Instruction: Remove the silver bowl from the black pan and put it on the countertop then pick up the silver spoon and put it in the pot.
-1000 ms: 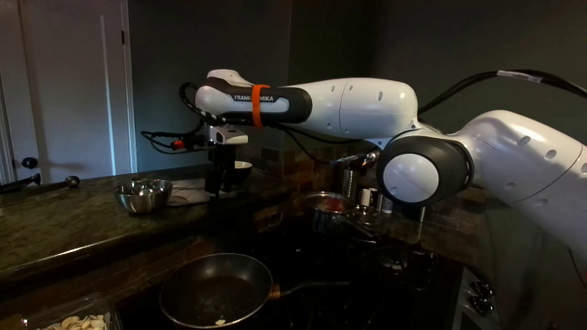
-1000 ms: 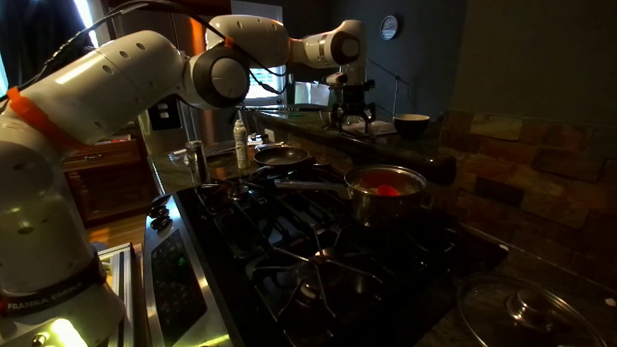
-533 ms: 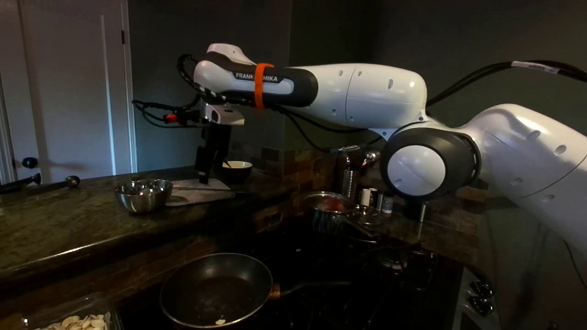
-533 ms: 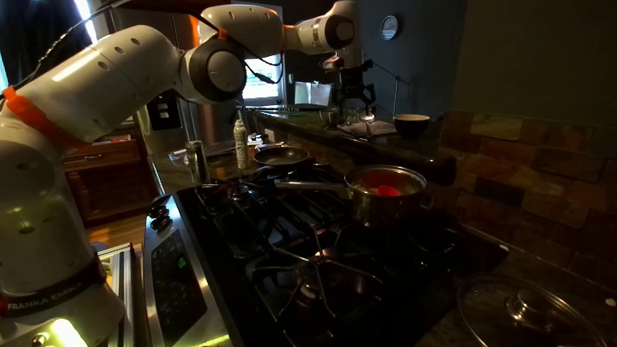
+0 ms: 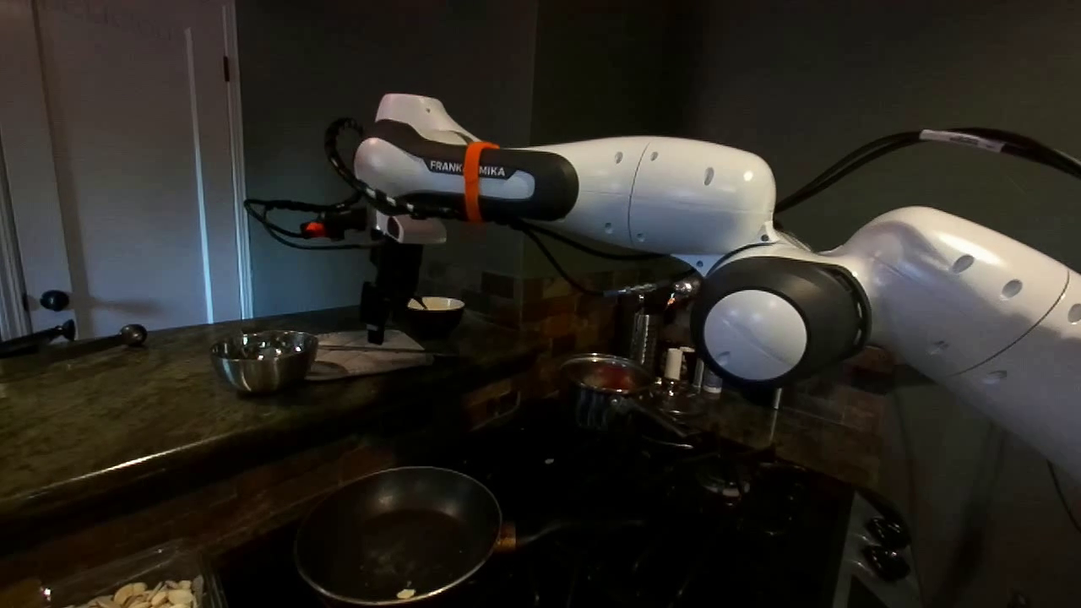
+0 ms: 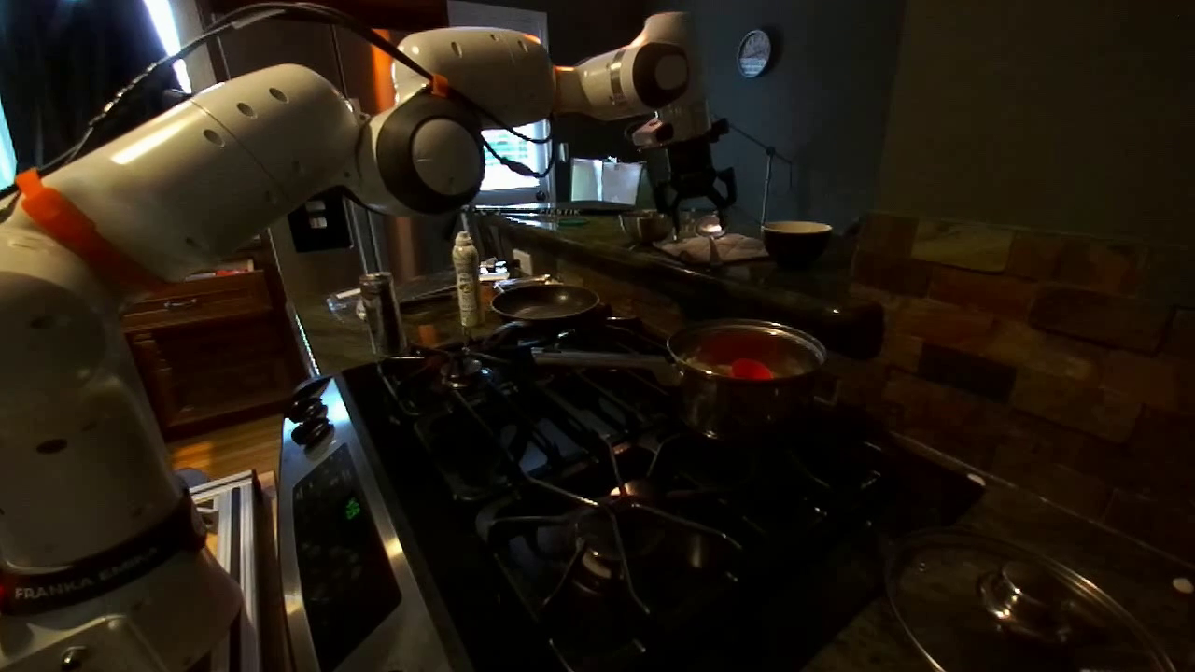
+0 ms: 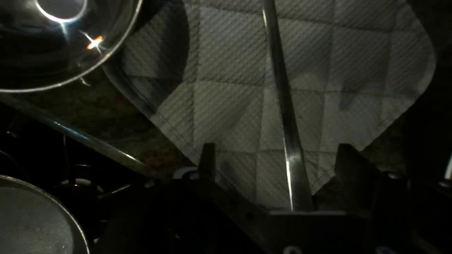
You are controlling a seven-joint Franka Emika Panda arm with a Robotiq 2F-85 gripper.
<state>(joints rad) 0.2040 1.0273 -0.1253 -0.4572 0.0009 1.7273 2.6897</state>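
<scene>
The silver bowl point(image 5: 263, 363) rests on the countertop point(image 5: 143, 405), apart from the black pan point(image 5: 397, 540) on the stovetop below. The silver spoon point(image 7: 282, 91) lies across a pale quilted cloth; its bowl end glints in an exterior view point(image 6: 711, 226). My gripper point(image 7: 276, 150) is open above the cloth, its fingers wide apart. Seen from the wrist, the spoon's handle runs between them without contact, nearer the right finger; the near end is hidden by the gripper body. In an exterior view my gripper point(image 6: 693, 207) hangs over the spoon. The pot point(image 6: 747, 401) stands on the stove.
A dark bowl with a white inside point(image 5: 436, 317) stands just beyond the cloth point(image 5: 372, 361). Something red point(image 6: 750, 370) sits in the pot. A glass lid point(image 6: 1027, 597) lies beside the stove. Pale slices point(image 5: 160, 596) fill a container near the pan. The countertop's edge drops to the stove.
My gripper has risen off the cloth and tilted, shifting left in an exterior view, then sunk slightly. The spoon on the cloth has come into sight from behind it. The silver bowl stays put.
</scene>
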